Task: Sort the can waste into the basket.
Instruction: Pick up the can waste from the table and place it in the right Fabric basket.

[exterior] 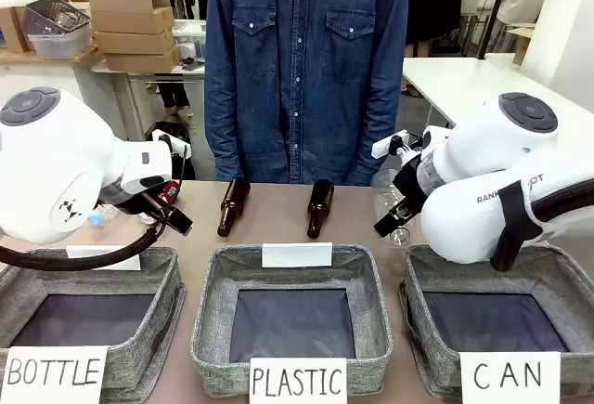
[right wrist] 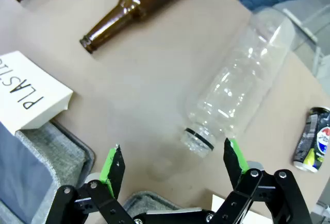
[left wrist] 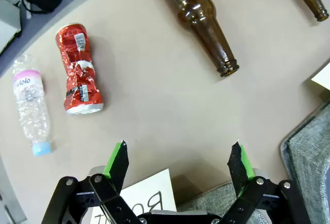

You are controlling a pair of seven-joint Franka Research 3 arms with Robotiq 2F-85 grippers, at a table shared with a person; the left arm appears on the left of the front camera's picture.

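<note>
Sorting looks unstarted to me: my left gripper (left wrist: 179, 149) and right gripper (right wrist: 172, 147) both hang wide open, empty. The red can (left wrist: 78, 69) lies at ten o'clock of the left, the dark can (right wrist: 312, 139) at three o'clock of the right. Nothing shows in the CAN basket (exterior: 432, 353).

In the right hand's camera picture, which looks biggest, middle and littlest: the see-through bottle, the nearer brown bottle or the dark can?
1. see-through bottle, biggest.
2. nearer brown bottle, slimmer, its base cut off by the top edge.
3. dark can, littlest, at the right edge.
</note>
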